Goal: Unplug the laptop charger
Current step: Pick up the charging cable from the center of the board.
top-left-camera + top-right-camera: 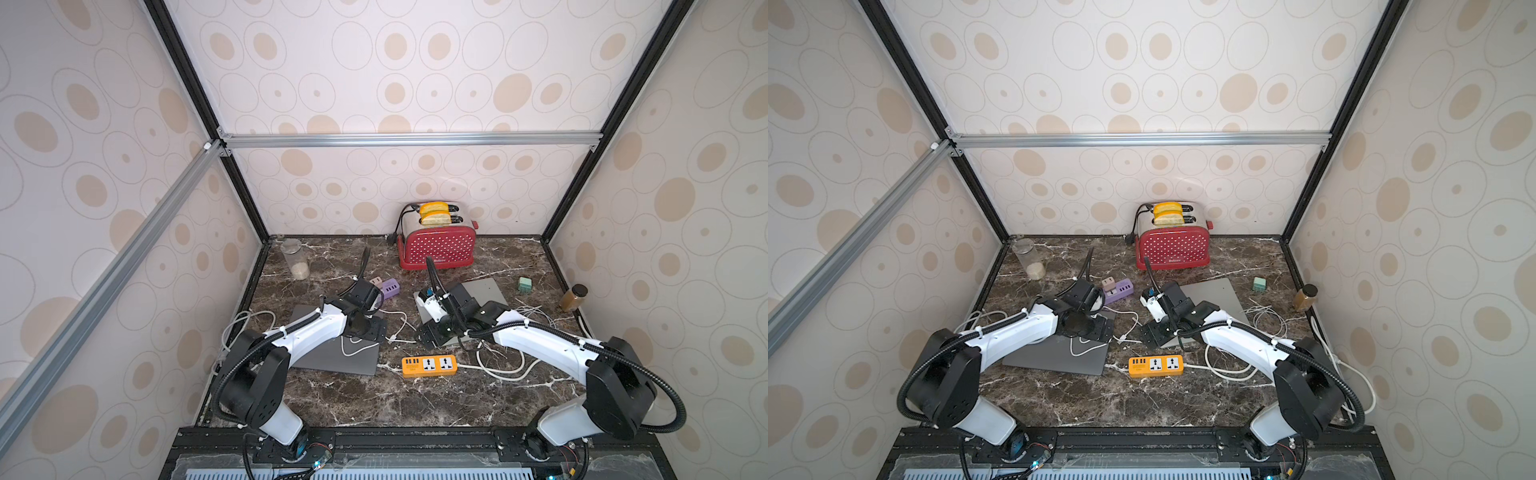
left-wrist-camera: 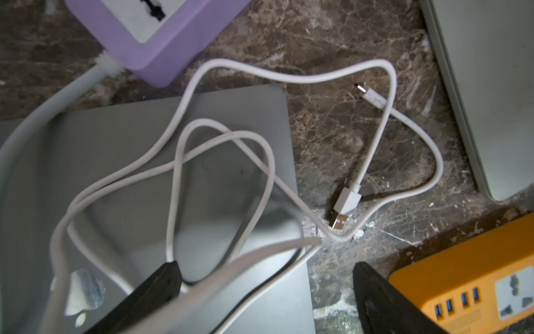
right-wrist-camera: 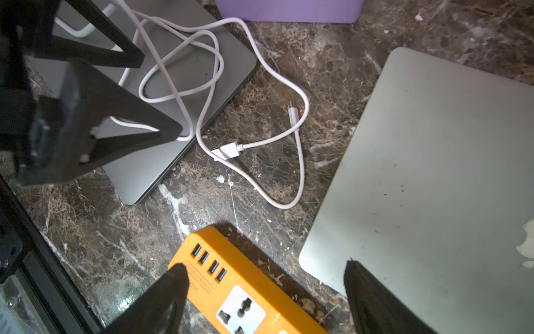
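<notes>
1. Top views: dark laptop [image 1: 336, 357] sat toward the bench [image 1: 374, 407] left edge and silver laptop [image 1: 488, 291] right of centre, both lids shut. The cable [image 1: 403, 322] lay on the marble between them. The orange strip [image 1: 429, 365] sat just in front, toward the front edge. Left gripper [image 1: 374, 332] hung over the dark laptop's right corner. Right gripper [image 1: 430, 334] hung over the silver laptop's near corner. Both flanked the cable, presumably because that was the work site.
2. Left wrist: fingers [image 2: 156, 289] stood wide apart, clamping nothing. A blurred run of cable crossed between them, draped rather than pinched as far as I could tell. USB-C plug [image 2: 371, 94] and USB-A plug [image 2: 345, 206] lay bare on the marble, in no socket. The cord was thin, round, limp and white, looped over the matte grey lid. Purple strip [image 2: 161, 57] was a boxy, smooth plastic block.
3. Right wrist: fingers [image 3: 161, 300] were apart too and empty, above the orange strip and the silver lid's rounded corner. All visible ports on that strip were vacant. Judgement: charger looked already unplugged, nothing left to pull.
</notes>
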### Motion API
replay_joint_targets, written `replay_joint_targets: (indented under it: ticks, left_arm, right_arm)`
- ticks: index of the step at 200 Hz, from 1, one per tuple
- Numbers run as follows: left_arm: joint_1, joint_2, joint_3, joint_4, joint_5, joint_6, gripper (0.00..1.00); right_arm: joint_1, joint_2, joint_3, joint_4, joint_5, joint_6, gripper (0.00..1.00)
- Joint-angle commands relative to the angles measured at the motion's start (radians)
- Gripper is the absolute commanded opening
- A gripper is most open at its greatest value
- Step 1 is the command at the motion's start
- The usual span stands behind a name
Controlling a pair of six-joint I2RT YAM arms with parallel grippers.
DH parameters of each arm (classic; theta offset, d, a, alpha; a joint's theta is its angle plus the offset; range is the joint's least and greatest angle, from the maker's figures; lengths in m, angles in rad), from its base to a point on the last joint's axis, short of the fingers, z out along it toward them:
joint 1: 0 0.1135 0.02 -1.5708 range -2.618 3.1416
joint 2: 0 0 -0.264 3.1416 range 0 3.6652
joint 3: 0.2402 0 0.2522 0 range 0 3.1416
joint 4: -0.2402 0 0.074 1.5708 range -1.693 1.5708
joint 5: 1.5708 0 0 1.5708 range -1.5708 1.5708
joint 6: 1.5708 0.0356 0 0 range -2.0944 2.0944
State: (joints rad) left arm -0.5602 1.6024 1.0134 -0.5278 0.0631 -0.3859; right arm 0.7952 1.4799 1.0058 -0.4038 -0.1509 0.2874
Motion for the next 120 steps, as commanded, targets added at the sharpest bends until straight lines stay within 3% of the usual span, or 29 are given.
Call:
replay_joint_targets:
  ticks: [1, 48, 120]
  left_arm:
    - [-0.040, 0.055, 0.082, 0.015, -0.050, -0.020, 0.95]
    - [-0.070, 0.195, 0.188, -0.025, -0.075, -0.042, 0.95]
    - [-0.096, 0.285, 0.258, -0.055, -0.083, -0.039, 0.95]
  right_arm:
    - [-0.015, -0.016, -0.027, -0.031, 0.021, -0.008, 0.88]
    - [-0.026, -0.004, -0.025, -0.023, 0.004, -0.014, 0.88]
    - [-0.046, 0.002, -0.049, 0.000, -0.018, -0.016, 0.88]
